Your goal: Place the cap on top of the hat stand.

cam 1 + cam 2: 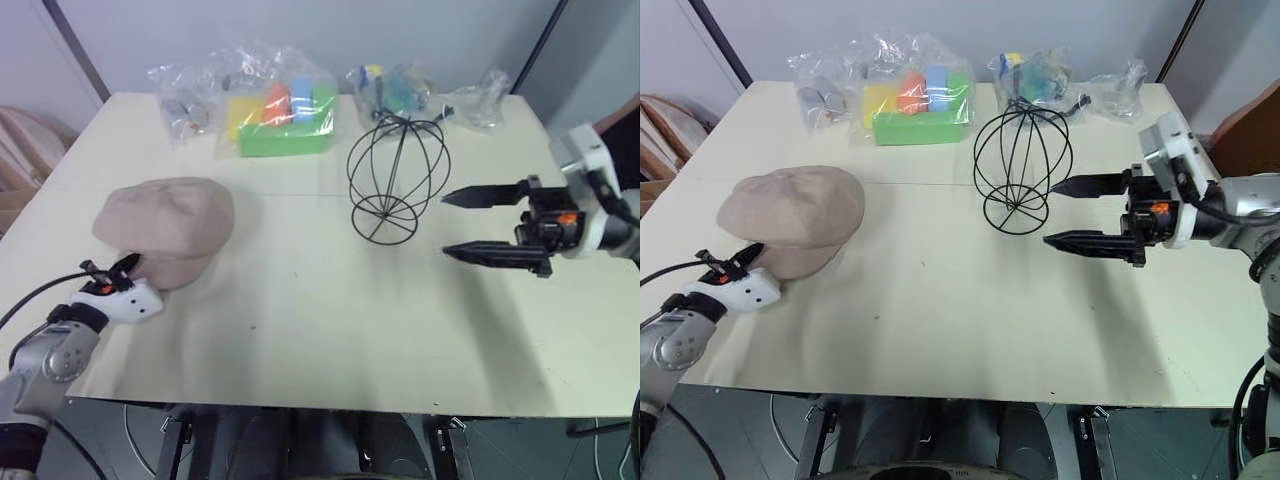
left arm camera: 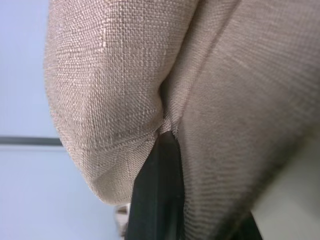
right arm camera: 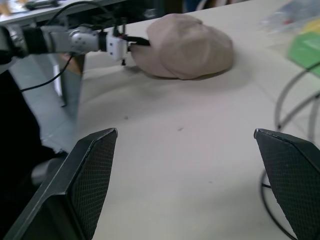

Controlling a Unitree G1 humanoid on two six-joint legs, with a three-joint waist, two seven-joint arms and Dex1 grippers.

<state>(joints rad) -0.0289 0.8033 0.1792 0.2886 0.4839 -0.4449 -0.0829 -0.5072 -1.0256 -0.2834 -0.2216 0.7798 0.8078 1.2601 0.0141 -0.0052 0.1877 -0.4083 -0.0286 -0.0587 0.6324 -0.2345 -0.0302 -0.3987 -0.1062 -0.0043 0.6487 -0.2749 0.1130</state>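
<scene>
Pinching the cap's (image 1: 165,222) near edge, the left end effector (image 1: 124,268) readies a lift off the table (image 1: 320,330), while the right end effector (image 1: 478,224) waits wide-open beside the hat stand (image 1: 397,178), seemingly to steady it.

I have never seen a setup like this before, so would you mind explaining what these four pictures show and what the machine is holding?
This is a two-armed humanoid robot. The two wide pictures come from a stereo camera on its head, looking down over a pale table. The other two come from cameras on its wrists, looking along each gripper's black fingers.

On the table lie a beige cap, a black wire hat stand standing upright, and at the far edge several clear plastic bags of colourful items.

The left gripper has closed on the near edge of the cap; its wrist picture shows a black finger pinching the fabric. The cap rests on the table. The right gripper hangs open beside the hat stand, holding nothing. The cap is not yet on the stand.
</scene>
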